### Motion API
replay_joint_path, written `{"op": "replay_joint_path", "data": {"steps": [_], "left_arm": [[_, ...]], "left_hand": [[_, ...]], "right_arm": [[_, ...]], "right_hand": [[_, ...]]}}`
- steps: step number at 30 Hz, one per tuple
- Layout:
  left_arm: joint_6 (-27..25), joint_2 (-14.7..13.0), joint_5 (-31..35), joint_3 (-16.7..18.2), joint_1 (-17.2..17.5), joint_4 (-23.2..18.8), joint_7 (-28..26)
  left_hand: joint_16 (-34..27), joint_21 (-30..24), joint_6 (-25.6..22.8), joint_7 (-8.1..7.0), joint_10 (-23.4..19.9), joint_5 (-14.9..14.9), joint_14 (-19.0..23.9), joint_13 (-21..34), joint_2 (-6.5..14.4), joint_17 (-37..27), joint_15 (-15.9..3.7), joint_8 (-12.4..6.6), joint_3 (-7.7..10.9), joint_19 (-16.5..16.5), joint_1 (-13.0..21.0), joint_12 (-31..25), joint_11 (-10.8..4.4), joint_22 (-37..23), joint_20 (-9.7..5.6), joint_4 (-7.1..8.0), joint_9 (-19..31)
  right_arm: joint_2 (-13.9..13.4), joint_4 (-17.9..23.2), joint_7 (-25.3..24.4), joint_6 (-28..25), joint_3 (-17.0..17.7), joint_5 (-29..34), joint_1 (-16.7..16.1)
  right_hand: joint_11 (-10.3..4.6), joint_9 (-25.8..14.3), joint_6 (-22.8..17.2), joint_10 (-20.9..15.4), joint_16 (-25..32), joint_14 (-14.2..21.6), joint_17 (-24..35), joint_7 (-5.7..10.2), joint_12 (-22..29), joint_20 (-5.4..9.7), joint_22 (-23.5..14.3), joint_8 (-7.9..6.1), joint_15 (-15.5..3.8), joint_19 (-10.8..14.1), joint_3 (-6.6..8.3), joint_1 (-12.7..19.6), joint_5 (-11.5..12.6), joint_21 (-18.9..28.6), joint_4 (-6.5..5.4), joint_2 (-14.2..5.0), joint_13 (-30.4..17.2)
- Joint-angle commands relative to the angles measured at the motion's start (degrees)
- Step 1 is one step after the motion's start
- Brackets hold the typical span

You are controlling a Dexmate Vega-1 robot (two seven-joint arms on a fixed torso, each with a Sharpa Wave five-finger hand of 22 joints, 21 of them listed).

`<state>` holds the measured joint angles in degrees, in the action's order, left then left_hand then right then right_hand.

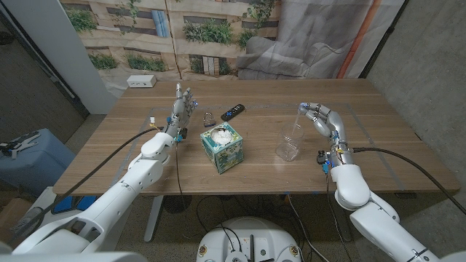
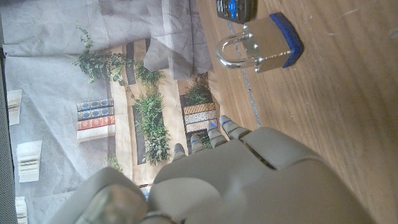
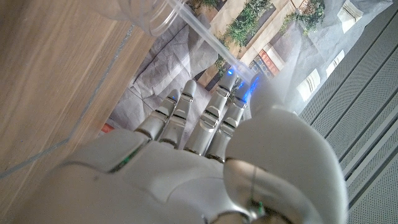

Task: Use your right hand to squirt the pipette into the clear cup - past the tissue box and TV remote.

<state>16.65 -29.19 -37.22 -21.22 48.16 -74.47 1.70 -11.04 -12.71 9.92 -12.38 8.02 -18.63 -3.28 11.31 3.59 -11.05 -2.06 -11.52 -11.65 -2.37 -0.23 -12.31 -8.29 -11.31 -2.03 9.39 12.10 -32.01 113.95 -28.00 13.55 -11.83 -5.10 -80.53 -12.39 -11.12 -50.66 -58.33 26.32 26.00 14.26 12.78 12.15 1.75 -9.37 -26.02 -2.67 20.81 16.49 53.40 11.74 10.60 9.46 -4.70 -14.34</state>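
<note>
My right hand (image 1: 322, 121) is raised over the right part of the table and pinches a clear pipette (image 1: 297, 129) by its bulb. The pipette's stem slants down toward the mouth of the clear cup (image 1: 288, 148), which stands upright just below and to the left of the hand. In the right wrist view the pipette's stem (image 3: 200, 32) runs from my fingers (image 3: 186, 115) to the cup's rim (image 3: 147, 14). Whether the tip is inside the cup I cannot tell. My left hand (image 1: 183, 108) stands at the left with its fingers up and apart, holding nothing.
A teal patterned tissue box (image 1: 222, 145) stands mid-table, left of the cup. Behind it lie a black TV remote (image 1: 233, 111) and a silver padlock with a blue base (image 1: 209, 118), also close to my left hand (image 2: 236, 180) as padlock (image 2: 261, 40) and remote (image 2: 236, 7). A white box (image 1: 142, 81) sits at the far left corner.
</note>
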Motion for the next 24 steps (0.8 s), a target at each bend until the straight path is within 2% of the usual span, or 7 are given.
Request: {"op": "replay_joint_path", "data": {"steps": [1, 24], "left_arm": [[0.0, 0.0, 0.0, 0.0, 0.0, 0.0, 0.0], [0.0, 0.0, 0.0, 0.0, -0.1, 0.0, 0.0]], "left_hand": [[-0.3, -0.3, 0.1, -0.33, 0.0, -0.3, -0.5, 0.3, 2.3, -0.3, -6.6, -0.34, -0.32, -0.7, 0.1, -0.3, -0.18, -0.1, -5.19, -0.03, 0.1], [-0.3, -0.3, 0.1, -0.33, 0.1, -0.3, -0.5, 0.3, 2.3, -0.3, -6.58, -0.34, -0.32, -0.7, 0.1, -0.3, -0.33, -0.1, -5.12, -0.03, 0.1]], "right_arm": [[-1.3, -0.3, 0.7, -0.8, -0.3, -0.2, -0.5], [-1.0, -3.8, 0.2, 1.3, -2.1, 0.3, 0.8]], "right_hand": [[-0.09, -0.2, 0.0, 0.5, 0.4, -0.4, 0.3, -0.08, 0.0, 0.15, -0.2, 0.16, -7.91, -0.1, -0.29, 0.0, 0.1, 0.1, -0.21, -0.36, -0.3], [-0.1, -0.2, -0.4, 1.0, 0.7, -0.4, 0.4, -0.1, 0.0, 0.25, -0.2, 0.28, -8.16, -0.1, -0.4, 0.4, 0.2, 0.2, -0.13, -0.5, -0.5]]}}
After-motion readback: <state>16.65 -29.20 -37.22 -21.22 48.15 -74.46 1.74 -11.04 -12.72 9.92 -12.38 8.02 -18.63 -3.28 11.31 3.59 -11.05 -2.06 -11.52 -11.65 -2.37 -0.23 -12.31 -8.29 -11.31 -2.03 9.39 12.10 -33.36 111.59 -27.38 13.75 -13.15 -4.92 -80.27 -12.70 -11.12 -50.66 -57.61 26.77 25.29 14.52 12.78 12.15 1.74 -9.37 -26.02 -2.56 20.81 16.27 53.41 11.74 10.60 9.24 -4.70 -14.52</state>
